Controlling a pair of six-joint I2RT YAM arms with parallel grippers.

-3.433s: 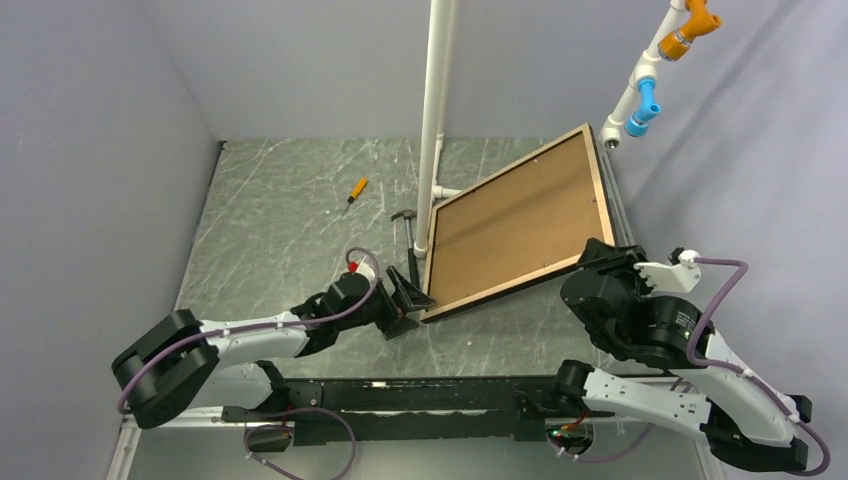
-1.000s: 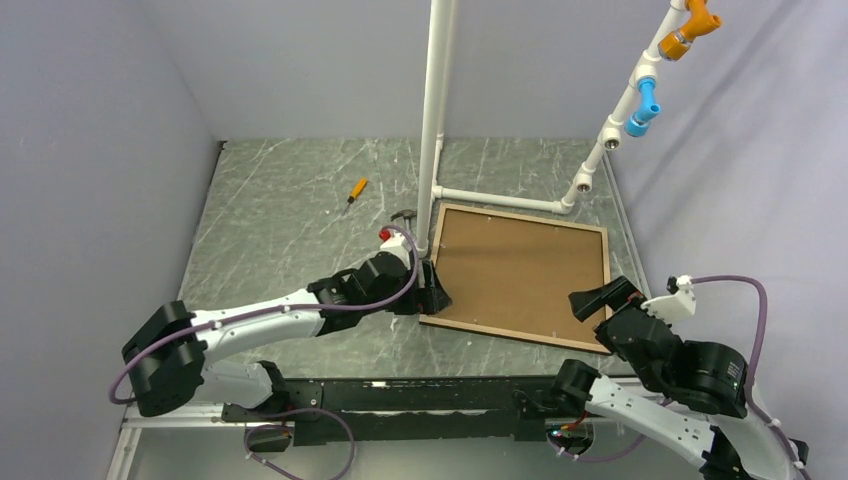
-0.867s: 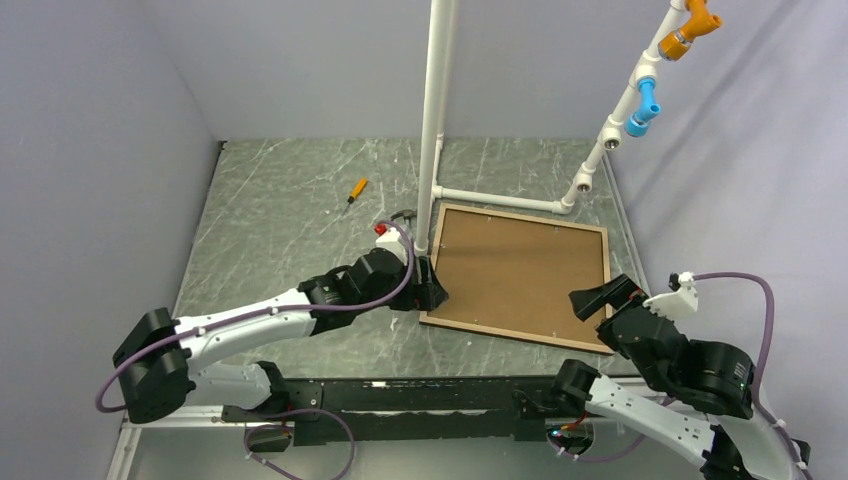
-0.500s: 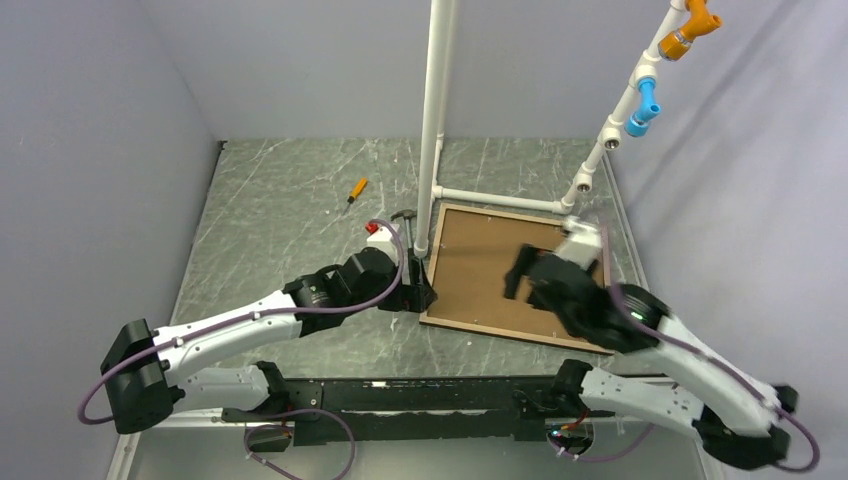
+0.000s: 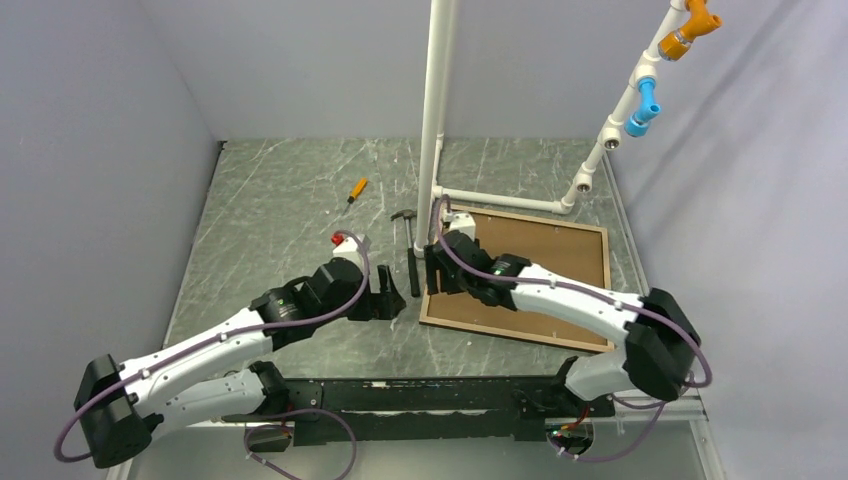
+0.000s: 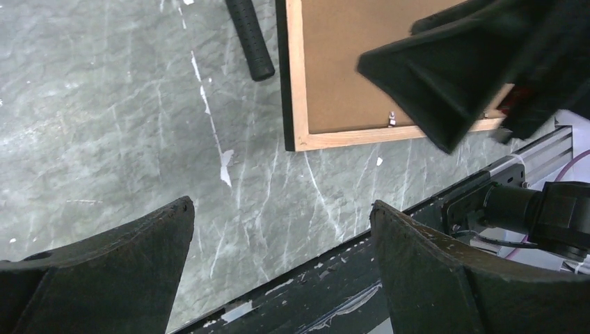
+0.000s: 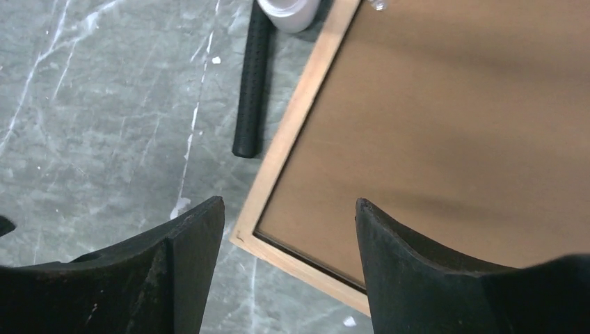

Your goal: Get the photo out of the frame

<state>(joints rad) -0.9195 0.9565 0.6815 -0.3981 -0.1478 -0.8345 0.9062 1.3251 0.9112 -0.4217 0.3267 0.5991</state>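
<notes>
Top external view, entries as seen from the room.

- Frame (image 5: 520,336): flat and face down on the surface, with its far-left corner just beside the pipe (image 5: 436,120).
- Photo (image 5: 545,262): inside the frame, brown back up. A small metal tab (image 6: 392,120) at the near edge appears to pin it.
- Right fingers (image 5: 437,272): apart, holding nothing, above the frame's left edge.
- Left fingers (image 5: 390,300): apart, holding nothing, over bare surface just left of the near-left corner.
- Hammer (image 5: 411,255): its handle lies just beside the frame's left edge.

Hazards, by my judgement:
- Prying at the board with the tabs unturned would probably lift or drag the whole frame.
- The rim is thin and flat, so fingers may scrape the surface and slip off.
- A sideways shove could knock the hammer or jam the frame against the pipe.
- The two arms work close together and may collide.
</notes>
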